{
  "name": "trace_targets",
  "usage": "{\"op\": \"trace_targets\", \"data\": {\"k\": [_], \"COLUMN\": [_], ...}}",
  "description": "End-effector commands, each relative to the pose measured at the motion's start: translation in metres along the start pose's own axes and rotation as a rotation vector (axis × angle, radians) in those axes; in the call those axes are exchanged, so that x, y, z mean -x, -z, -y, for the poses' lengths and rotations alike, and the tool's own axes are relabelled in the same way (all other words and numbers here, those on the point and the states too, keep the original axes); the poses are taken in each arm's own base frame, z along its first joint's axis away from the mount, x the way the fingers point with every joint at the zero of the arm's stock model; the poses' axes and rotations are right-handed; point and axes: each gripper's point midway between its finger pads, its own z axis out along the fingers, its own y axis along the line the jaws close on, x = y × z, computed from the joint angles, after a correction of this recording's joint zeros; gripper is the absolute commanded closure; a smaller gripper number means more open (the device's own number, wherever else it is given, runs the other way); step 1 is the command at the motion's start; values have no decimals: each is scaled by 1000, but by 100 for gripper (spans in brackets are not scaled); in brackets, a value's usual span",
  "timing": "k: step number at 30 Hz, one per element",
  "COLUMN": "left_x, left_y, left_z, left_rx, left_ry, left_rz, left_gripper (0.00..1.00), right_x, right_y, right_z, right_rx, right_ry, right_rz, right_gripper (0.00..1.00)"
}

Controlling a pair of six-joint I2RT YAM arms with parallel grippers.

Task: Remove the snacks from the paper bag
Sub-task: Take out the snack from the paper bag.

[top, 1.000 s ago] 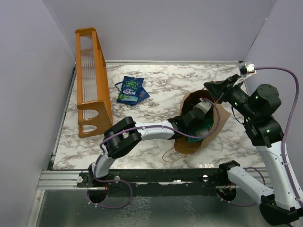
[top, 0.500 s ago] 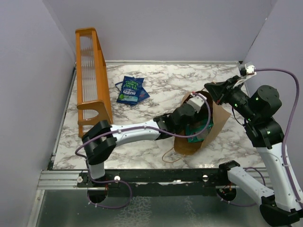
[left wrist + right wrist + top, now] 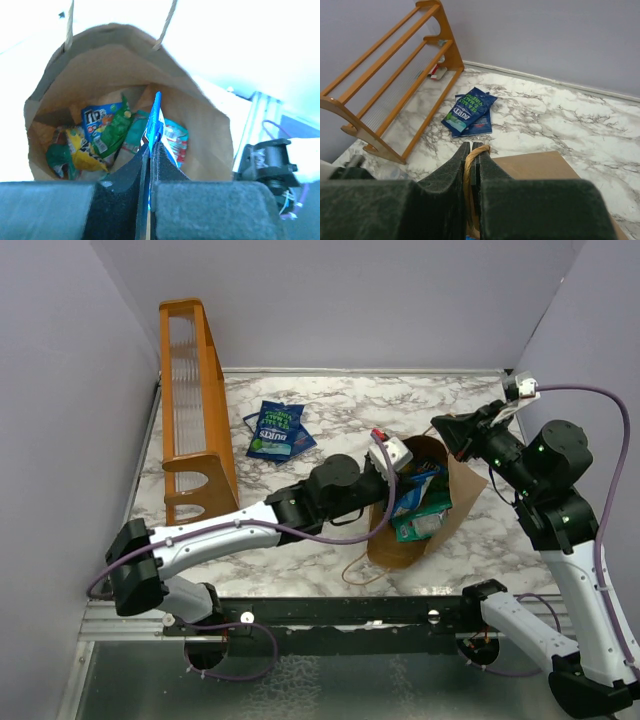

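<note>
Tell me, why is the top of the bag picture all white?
Left wrist view: the background behind the paper bag is washed out white, yet the snacks inside are readable; the left pincer, shut on a blue packet, looks soft. Right wrist view: even light, no glare; the right pincer, shut on a cord handle, is blurry too.

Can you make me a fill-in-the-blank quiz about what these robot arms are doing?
The left hand pinches a ____ packet at the mouth of the paper bag.
The right hand is shut on the bag's cord ____.
____ blue packets lie on the table beside the orange rack.
Missing: blue; handle; two.
</note>
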Motion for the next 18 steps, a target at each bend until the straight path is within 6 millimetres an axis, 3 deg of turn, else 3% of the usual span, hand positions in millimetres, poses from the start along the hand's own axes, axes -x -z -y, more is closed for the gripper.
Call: {"op": "trace_targets", "data": {"k": [1, 10, 18], "left_x": [37, 74, 96], "left_y": [36, 94, 131], "left_z": [31, 8, -55], "left_rx": [-163, -26, 342], "left_ry": [-15, -56, -79], "left_rz": [81, 159, 148], "left_gripper": [100, 100, 100], "right_x": [14, 15, 13], "right_y": [0, -1, -4], "right_z": [3, 5, 5], "right_rx": [-20, -30, -23], "right_ry": [35, 41, 40], "right_rz": [57, 58, 54], "right_gripper": [94, 94, 94]}}
